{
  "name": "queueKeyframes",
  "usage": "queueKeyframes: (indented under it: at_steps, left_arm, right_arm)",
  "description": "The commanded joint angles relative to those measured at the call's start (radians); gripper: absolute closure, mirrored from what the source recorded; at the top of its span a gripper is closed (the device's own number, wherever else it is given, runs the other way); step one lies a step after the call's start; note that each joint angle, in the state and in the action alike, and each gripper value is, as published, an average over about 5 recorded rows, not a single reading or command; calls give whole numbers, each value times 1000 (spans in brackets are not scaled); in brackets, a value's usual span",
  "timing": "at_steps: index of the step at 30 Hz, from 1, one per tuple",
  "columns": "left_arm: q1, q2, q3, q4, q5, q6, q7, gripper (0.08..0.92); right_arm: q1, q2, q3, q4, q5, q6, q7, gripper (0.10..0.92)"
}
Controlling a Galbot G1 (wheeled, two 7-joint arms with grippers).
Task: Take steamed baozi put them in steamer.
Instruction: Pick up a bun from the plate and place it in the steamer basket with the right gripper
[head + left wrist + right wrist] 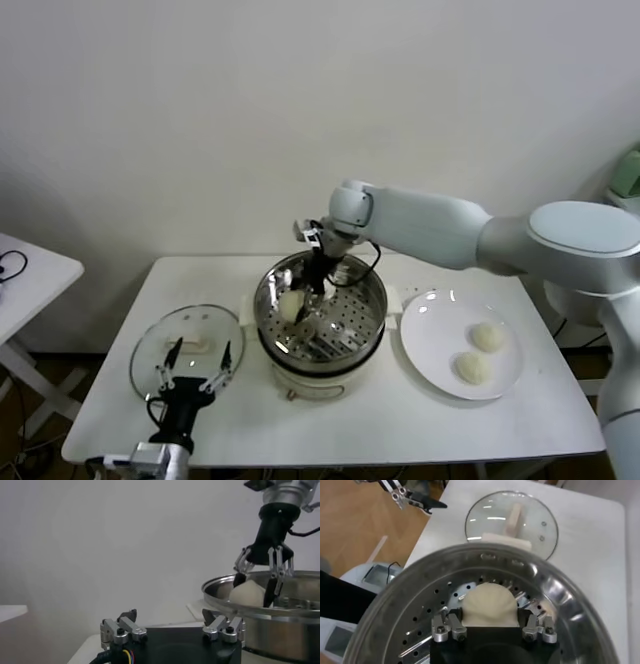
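While the left gripper (193, 368) waits idle at the lower left of the head view, its fingers spread and holding nothing, it hangs just in front of the glass lid (187, 347), which lies flat on the white table (120, 400).

At centre frame stands the steamer (320, 318), and the right gripper (306, 296) reaches down into it from above. Its jaws are closed around one steamed baozi (291, 305), held at the left part of the basket, at or just above the perforated floor; contact with the floor cannot be confirmed. In the right wrist view the bun (487, 604) sits squarely between the fingers, and the left wrist view shows the fingertips (270, 591) bracketing its sides.

At the right of the head view, two further buns (479, 352) remain on the white plate (425, 330), apart from one another.

Assessment of handling: the bun appears light, soft and easily dented, its smooth skin possibly tacky. A hold low on opposite sides of the dome, with gentle pressure, seems advisable; a hard squeeze would likely crease it, and a sticky skin could cling to a finger on release.

Not established: any bun beyond these three, since the near wall of the steamer and the arm screen part of the floor. The pot base is visible below the basket.
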Motion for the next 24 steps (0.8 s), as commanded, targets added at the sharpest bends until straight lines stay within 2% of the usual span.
queueKeyframes:
  at_steps: [1,11,18,24]
  left_arm:
    - [2,2,5,4,2,0,1,177]
    - [-3,3,7,14,3,0,0,177]
    - [-6,5,6,17,3,0,0,177]
    - [-7,5,6,17,4,1,-1,177]
  right_arm:
    - [-31,32,2,-28,-43,2,-2,332]
    - [-52,34,19,-37,-67,6,1,322]
    - [-53,30,33,-36,-74,13,6,211]
    - [14,-14,25,22,-70,31,-23,203]
